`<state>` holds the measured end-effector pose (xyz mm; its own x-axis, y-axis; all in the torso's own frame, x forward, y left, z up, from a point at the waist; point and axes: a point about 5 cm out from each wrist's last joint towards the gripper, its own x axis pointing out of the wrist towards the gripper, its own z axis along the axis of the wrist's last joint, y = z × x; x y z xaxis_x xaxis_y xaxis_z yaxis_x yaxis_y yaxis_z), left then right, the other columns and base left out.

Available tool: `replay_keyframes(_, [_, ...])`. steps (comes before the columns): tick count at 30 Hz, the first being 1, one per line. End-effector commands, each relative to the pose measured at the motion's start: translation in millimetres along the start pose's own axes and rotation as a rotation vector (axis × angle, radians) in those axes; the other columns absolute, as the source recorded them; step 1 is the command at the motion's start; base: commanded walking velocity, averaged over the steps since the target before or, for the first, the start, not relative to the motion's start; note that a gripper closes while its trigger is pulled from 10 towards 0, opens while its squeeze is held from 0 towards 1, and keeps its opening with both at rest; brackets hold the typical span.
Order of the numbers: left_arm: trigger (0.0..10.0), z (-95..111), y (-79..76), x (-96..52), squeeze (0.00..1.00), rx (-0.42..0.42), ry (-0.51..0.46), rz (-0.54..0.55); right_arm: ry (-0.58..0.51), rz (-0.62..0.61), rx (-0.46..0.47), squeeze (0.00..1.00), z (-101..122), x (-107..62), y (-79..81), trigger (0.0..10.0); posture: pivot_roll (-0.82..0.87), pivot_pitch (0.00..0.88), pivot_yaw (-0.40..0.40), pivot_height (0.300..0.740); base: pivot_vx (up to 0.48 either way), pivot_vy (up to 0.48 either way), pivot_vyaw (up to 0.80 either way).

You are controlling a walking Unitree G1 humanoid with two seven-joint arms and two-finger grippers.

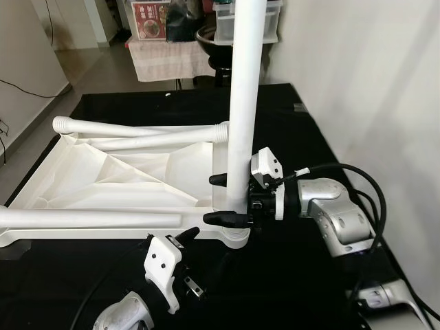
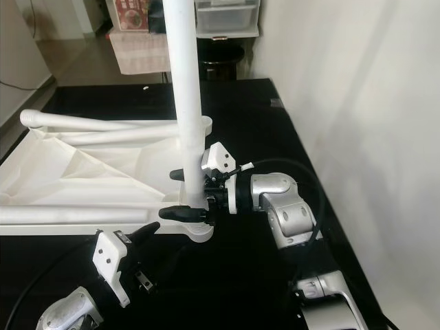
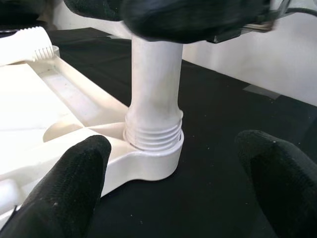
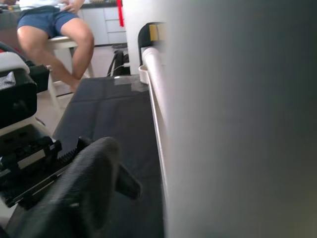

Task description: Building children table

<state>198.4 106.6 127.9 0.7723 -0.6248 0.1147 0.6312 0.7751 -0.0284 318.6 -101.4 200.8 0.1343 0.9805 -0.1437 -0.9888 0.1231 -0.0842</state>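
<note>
Right hand (image 1: pixel 227 199) open around smooth white leg tube (image 1: pixel 244 103) — ribbed thread at base; left hand (image 1: pixel 180 242) spread.

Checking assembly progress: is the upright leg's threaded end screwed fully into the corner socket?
No: in the left wrist view several threads of the upright leg show above the corner socket.

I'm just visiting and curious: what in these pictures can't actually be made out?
- Top of the upright white plastic leg: cut off by the head views' upper edge.
- Its threads' depth in the white tabletop's corner socket: hidden inside.
- Right gripper's far finger in full: blurred leg blocks the right wrist view.
- Seated person: cut off above the lap.
</note>
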Motion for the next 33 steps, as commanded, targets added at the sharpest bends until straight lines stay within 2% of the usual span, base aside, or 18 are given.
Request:
replay_keyframes(1, [10.0, -3.4, -1.4, -0.5, 0.00, 0.002, 0.007, 0.008, 0.002, 0.074, 0.000, 0.00, 2.0, 12.2, 2.1, 0.0, 0.05, 0.049, -0.024, 0.740, 0.000, 0.000, 0.00])
replay_keyframes(4, [10.0, -3.5, -1.4, -0.6, 0.00, 0.003, 0.005, 0.011, -0.008, 0.086, 0.008, 0.00, 3.5, 8.2, -1.3, 0.0, 0.05, 0.052, -0.024, 0.740, 0.000, 0.000, 0.00])
replay_keyframes(8, [10.0, -3.4, -1.3, -1.1, 0.00, 0.002, 0.002, 0.011, -0.003, 0.059, 0.016, 0.00, 0.4, -10.1, -5.2, 0.0, 0.03, 0.054, -0.020, 0.740, 0.000, 0.000, 0.00])
replay_keyframes(11, [10.0, -3.2, -1.5, -1.2, 0.00, 0.001, 0.001, 0.010, 0.000, 0.043, 0.017, 0.00, -1.1, -15.5, -5.9, 0.0, 0.03, 0.056, -0.021, 0.740, 0.000, 0.000, 0.00])
replay_keyframes(14, [10.0, -2.1, -2.1, -1.7, 0.00, -0.001, -0.001, 0.008, 0.020, -0.122, 0.053, 0.00, -11.5, -27.0, -4.2, 0.0, 0.02, 0.066, -0.021, 0.740, 0.000, 0.000, 0.00])
replay_keyframes(16, [10.0, -2.1, -2.1, -1.7, 0.00, -0.001, -0.001, 0.008, 0.020, -0.122, 0.053, 0.00, -11.5, -27.0, -4.2, 0.0, 0.02, 0.066, -0.021, 0.740, 0.000, 0.000, 0.00])
replay_keyframes(17, [10.0, -1.3, -2.0, -2.1, 0.00, -0.001, -0.003, 0.008, 0.009, -0.273, 0.075, 0.00, -18.9, -24.4, -2.7, 0.0, 0.01, 0.074, -0.022, 0.740, 0.000, 0.000, 0.00])
replay_keyframes(18, [10.0, -1.3, -2.0, -2.1, 0.00, -0.001, -0.003, 0.008, 0.009, -0.273, 0.075, 0.00, -18.9, -24.4, -2.7, 0.0, 0.01, 0.074, -0.022, 0.740, 0.000, 0.000, 0.00])
replay_keyframes(19, [10.0, -0.7, -1.8, -2.5, 0.00, 0.000, -0.004, 0.009, -0.005, -0.441, 0.097, 0.00, -25.3, -22.2, -4.1, 0.0, 0.01, 0.077, -0.021, 0.740, 0.000, 0.000, 0.00])
replay_keyframes(20, [10.0, -0.7, -1.8, -2.5, 0.00, 0.000, -0.004, 0.009, -0.005, -0.441, 0.097, 0.00, -25.3, -22.2, -4.1, 0.0, 0.01, 0.077, -0.021, 0.740, 0.000, 0.000, 0.00])
replay_keyframes(21, [10.0, -0.4, -1.1, -2.1, 0.00, 0.000, -0.004, 0.009, 0.025, -0.713, 0.159, 0.00, -44.6, -18.0, 8.2, 0.0, 0.01, 0.077, -0.004, 0.740, 0.000, 0.000, 0.00])
replay_keyframes(22, [10.0, -0.5, -0.2, -1.6, 0.00, 0.001, -0.002, 0.007, 0.064, -0.871, 0.222, 0.00, -58.5, -15.0, 21.8, 0.0, 0.00, 0.072, 0.002, 0.740, 0.000, 0.000, 0.00])
replay_keyframes(23, [10.0, -1.0, 0.2, -0.8, 0.00, 0.001, -0.001, 0.005, 0.095, -0.949, 0.263, 0.00, -66.4, -14.3, 30.3, 0.0, -0.01, 0.068, 0.001, 0.740, 0.000, 0.000, 0.00])
replay_keyframes(28, [10.0, -2.3, -1.3, 4.2, 0.00, -0.009, -0.005, -0.007, 0.116, -1.015, 0.203, 0.00, -63.0, -24.9, 17.2, 0.0, 0.00, 0.060, -0.026, 0.740, 0.000, 0.000, 0.00])
replay_keyframes(31, [10.0, -2.7, -3.1, 7.2, 0.00, -0.008, -0.024, 0.023, 0.109, -1.043, 0.160, 0.00, -53.1, -31.9, -1.0, 0.0, 0.00, 0.039, -0.032, 0.740, 0.000, 0.000, 0.00])
replay_keyframes(33, [10.0, -2.8, -2.9, 7.6, 0.00, -0.006, -0.029, 0.038, 0.105, -1.046, 0.154, 0.00, -49.2, -32.1, -5.2, 0.0, 0.00, 0.036, -0.032, 0.740, 0.000, 0.000, 0.00])
